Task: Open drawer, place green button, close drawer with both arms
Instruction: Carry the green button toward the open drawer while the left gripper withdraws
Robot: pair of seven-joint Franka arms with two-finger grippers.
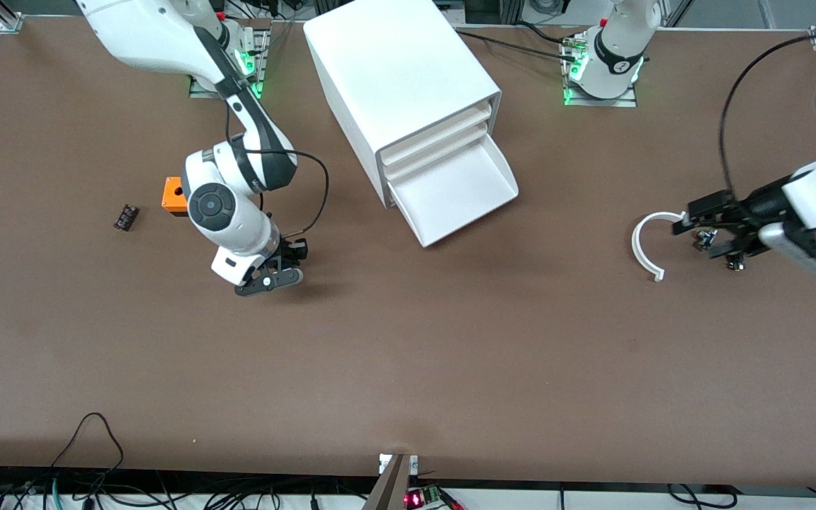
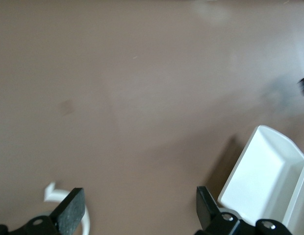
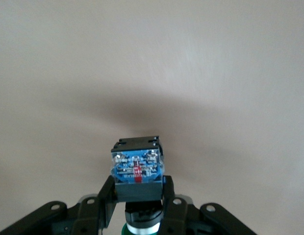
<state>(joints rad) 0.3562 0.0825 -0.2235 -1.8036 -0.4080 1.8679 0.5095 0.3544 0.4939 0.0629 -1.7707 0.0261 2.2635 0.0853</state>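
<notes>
The white cabinet (image 1: 394,78) stands at the table's robot side. Its lowest drawer (image 1: 450,191) is pulled out and empty; it also shows in the left wrist view (image 2: 262,171). My right gripper (image 1: 273,273) hangs over the bare table between the orange cube and the drawer. In the right wrist view it (image 3: 138,196) is shut on the button (image 3: 137,166), black body with a blue end outward, green cap toward the palm. The button is hidden in the front view. My left gripper (image 1: 702,230) is open and empty (image 2: 137,210), high over the table toward the left arm's end.
An orange cube (image 1: 174,195) and a small black part (image 1: 125,217) lie toward the right arm's end. A white C-shaped ring (image 1: 645,244) lies beside the left gripper, also in the left wrist view (image 2: 54,195).
</notes>
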